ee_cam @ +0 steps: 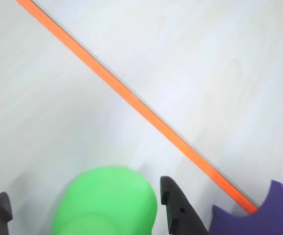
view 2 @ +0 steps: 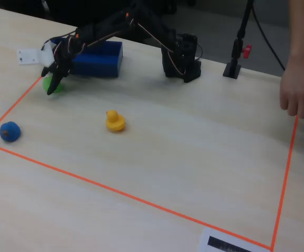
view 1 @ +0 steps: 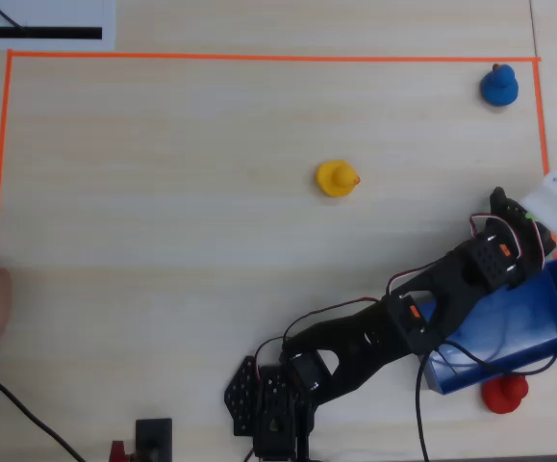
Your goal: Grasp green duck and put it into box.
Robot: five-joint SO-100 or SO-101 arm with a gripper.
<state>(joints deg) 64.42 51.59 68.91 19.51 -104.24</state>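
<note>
- Two black fingertips of the arm's gripper are seen in the wrist view standing on either side of the small bright green rubber duck, which sits between them, nearer the right-hand tip.
- Spread jaws are shown there: a gap of bare table is visible between the left-hand tip and the duck, so nothing is judged to be pinched yet.
- From the fixed view the green duck is placed on the wooden table just inside the orange tape line, close beside the shallow blue rectangular box.
- No clear long axis is offered by the rounded body; closing is judged to be all that is called for.
</note>
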